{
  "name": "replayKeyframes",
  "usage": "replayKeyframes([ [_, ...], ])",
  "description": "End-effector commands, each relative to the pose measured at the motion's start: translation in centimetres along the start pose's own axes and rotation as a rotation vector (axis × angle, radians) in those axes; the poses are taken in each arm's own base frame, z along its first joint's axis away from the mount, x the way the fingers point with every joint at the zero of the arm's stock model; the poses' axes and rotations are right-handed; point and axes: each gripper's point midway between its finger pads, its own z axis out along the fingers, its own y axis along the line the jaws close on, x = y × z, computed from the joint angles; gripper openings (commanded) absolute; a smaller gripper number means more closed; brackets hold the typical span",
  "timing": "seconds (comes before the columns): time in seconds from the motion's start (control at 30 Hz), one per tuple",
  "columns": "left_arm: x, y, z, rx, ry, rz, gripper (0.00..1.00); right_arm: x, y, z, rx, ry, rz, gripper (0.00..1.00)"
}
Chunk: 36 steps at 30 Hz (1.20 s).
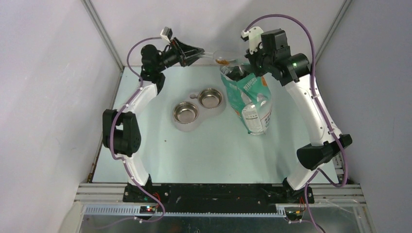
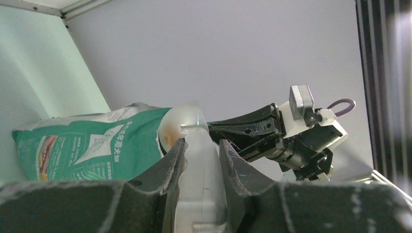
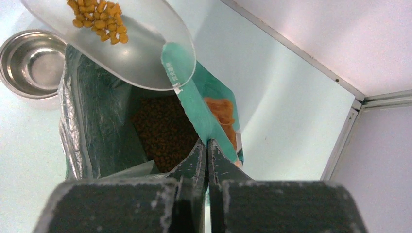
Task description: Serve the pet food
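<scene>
Pale green table (image 1: 204, 155) between grey walls (image 1: 48, 97), with two steel bowls (image 1: 186, 112) side by side near the middle and a green bag (image 1: 250, 97) standing just to the right of them. Serving judged as about half done: one portion scooped and lifted, nothing poured yet. Both bowls shiny and bare inside, with no pellet to see in them. Left gripper (image 2: 201, 145) closed on the handle of a clear scoop (image 1: 223, 59), with the fingers (image 2: 170, 160) pressing it from both sides. Scoop held in the air over the open mouth of the bag, at the far side of the table, apart from the bowls. Right gripper (image 3: 206, 143) shut tight, pinching the upper rim of the bag and holding the mouth open. Kibble (image 3: 99, 22) in two places: a small heap in the scoop, and a much larger mass deep inside the bag. Left to do, by judgement: carrying the scoop over a bowl, tipping it, maybe repeating for the second bowl. Kibble in the scoop: small rounded pellets, orange-brown, dry and loose, lying in a thin layer and far from filling the scoop; probably quick to roll out if tilted too early. Kibble in the bag looking darker, in shade.
</scene>
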Motion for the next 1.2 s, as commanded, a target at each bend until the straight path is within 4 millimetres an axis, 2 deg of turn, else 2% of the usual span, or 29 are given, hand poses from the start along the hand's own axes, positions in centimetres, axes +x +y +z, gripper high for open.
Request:
replayKeyframes([
  [0.0,-0.3,-2.1,-1.0,0.042,-0.012,-0.008,0.00,-3.9,-1.5,-2.2,0.026,-0.156,0.046,0.00],
  [0.13,-0.8,-3.6,-2.4,0.055,-0.025,0.017,0.00,-3.6,-2.2,-2.3,0.037,-0.153,0.055,0.00],
  [0.27,-1.3,-4.2,-4.4,0.036,-0.047,0.045,0.00,-3.7,-2.5,-2.6,0.039,-0.162,0.066,0.00],
  [0.3,-1.6,-3.4,-5.2,0.017,-0.059,0.041,0.00,-3.7,-2.5,-2.7,0.036,-0.168,0.068,0.00],
  [0.33,-1.5,-3.8,-5.8,0.014,-0.065,0.048,0.00,-3.5,-2.7,-2.6,0.037,-0.165,0.074,0.00],
  [0.37,-1.7,-2.8,-6.6,-0.009,-0.079,0.039,0.00,-3.7,-2.8,-2.9,0.038,-0.176,0.078,0.00],
  [0.47,-1.2,-1.6,-8.8,-0.053,-0.109,0.030,0.00,-3.3,-3.5,-2.9,0.054,-0.181,0.089,0.00],
  [0.5,-1.3,-1.9,-9.6,-0.057,-0.123,0.041,0.00,-3.6,-3.7,-3.3,0.061,-0.197,0.092,0.00],
  [0.53,-1.4,-0.7,-10.7,-0.082,-0.139,0.031,0.00,-3.6,-3.6,-3.3,0.045,-0.206,0.092,0.00],
  [0.57,-1.3,-0.8,-11.3,-0.086,-0.147,0.040,0.00,-3.5,-3.7,-3.4,0.045,-0.209,0.097,0.00],
  [0.6,-1.4,0.7,-12.4,-0.118,-0.166,0.025,0.00,-3.4,-3.9,-3.4,0.044,-0.213,0.100,0.00],
  [0.63,-1.2,0.8,-13.0,-0.127,-0.175,0.029,0.00,-3.4,-3.9,-3.5,0.044,-0.216,0.105,0.00],
  [0.67,-1.3,2.2,-14.2,-0.163,-0.198,0.025,0.00,-3.2,-4.2,-3.6,0.046,-0.221,0.110,0.00],
  [0.7,-1.3,2.4,-14.9,-0.177,-0.211,0.037,0.00,-3.2,-4.2,-3.6,0.046,-0.222,0.113,0.00],
  [0.73,-1.4,3.9,-16.0,-0.220,-0.231,0.035,0.00,-3.1,-4.3,-3.7,0.045,-0.227,0.114,0.00],
  [0.83,-1.0,6.1,-18.4,-0.309,-0.259,0.029,0.00,-2.7,-4.4,-3.6,0.044,-0.230,0.118,0.00],
  [0.93,-0.7,9.3,-21.1,-0.419,-0.286,0.046,0.00,-2.9,-4.4,-4.0,0.044,-0.252,0.124,0.00],
  [1.17,0.9,15.2,-25.2,-0.647,-0.272,0.060,0.00,-2.9,-4.3,-5.1,0.044,-0.278,0.160,0.00],
])
